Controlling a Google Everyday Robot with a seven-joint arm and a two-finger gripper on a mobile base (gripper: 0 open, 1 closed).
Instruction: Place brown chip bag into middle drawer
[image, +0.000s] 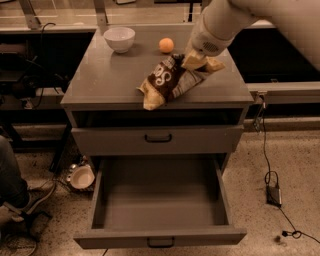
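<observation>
The brown chip bag (169, 81) hangs tilted over the front right part of the grey cabinet top (110, 80), its pale lower end near the front edge. My gripper (194, 61) is shut on the bag's upper right end and holds it up. The middle drawer (160, 200) stands pulled wide open below, its inside bare, its dark bar handle at the front. The shallower handled drawer (158, 138) above it is shut.
A white bowl (119, 38) and a small orange ball (166, 45) sit at the back of the cabinet top. A bowl (81, 177) lies on the floor left of the cabinet. A person's leg and shoe (20, 197) are at the far left. A cable and adapter (273, 194) lie at right.
</observation>
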